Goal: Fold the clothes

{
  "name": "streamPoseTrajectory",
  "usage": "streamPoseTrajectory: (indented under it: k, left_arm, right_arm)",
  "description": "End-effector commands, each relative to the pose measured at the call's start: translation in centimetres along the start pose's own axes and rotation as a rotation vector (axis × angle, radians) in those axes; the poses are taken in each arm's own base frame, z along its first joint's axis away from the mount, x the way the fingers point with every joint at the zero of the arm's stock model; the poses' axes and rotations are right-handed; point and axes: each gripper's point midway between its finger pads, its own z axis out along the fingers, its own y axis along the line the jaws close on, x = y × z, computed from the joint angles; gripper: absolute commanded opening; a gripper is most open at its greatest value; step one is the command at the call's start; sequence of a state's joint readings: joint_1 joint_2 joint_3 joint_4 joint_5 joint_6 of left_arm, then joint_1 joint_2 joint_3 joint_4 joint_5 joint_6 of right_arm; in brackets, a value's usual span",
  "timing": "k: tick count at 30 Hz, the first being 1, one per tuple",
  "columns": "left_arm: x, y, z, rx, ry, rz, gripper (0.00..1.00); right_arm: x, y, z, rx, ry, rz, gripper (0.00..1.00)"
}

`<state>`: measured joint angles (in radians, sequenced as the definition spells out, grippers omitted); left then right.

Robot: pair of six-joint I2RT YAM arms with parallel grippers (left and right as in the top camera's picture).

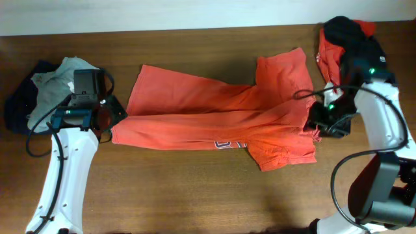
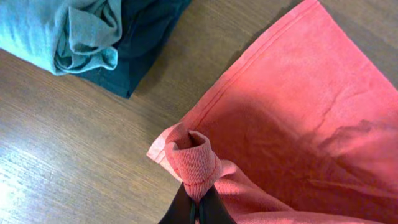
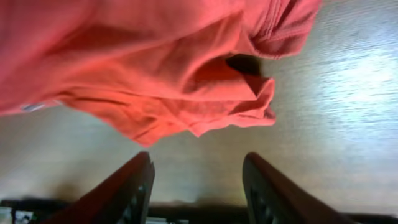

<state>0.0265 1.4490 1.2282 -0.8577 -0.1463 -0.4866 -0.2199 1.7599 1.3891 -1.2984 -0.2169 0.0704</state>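
An orange-red T-shirt [image 1: 221,120] lies across the middle of the table, folded lengthwise. My left gripper [image 1: 110,117] is shut on the shirt's hem corner at its left end; in the left wrist view the pinched fabric [image 2: 193,158] bunches up out of the jaws [image 2: 198,208]. My right gripper [image 1: 323,116] is open and empty at the shirt's right end, by the sleeve. In the right wrist view the jaws [image 3: 198,163] hang well above the table, with the shirt's crumpled edge [image 3: 205,106] in front of them.
A pile of grey and dark navy clothes [image 1: 42,91] lies at the far left, also in the left wrist view [image 2: 93,37]. A red and black pile [image 1: 344,39] lies at the back right corner. The wooden table [image 1: 195,195] shows bare along the front.
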Motion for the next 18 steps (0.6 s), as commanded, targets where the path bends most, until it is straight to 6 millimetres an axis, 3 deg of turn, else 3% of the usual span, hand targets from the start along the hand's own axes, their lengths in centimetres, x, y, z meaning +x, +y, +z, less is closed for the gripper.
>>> streamPoseTrajectory:
  k: [1,6,11,18]
  left_arm:
    - [-0.3,0.2,0.0,-0.012,-0.017,0.009,0.00]
    - [-0.3,0.2,0.0,-0.012,-0.017,0.009,0.01]
    - [-0.3,0.2,0.0,-0.011,-0.017,0.009,0.00]
    - [-0.4,0.2,0.0,-0.011,-0.019,0.008,0.01]
  right_arm:
    - [0.7,-1.0,2.0,0.031,0.017,0.000,0.49]
    - [0.7,-2.7,4.8,0.079,-0.002,0.004,0.48]
    - [-0.4,-4.1,6.2,0.112,-0.064,0.011,0.48]
    - [-1.8,-4.5,8.1,0.110,-0.150,-0.001,0.47]
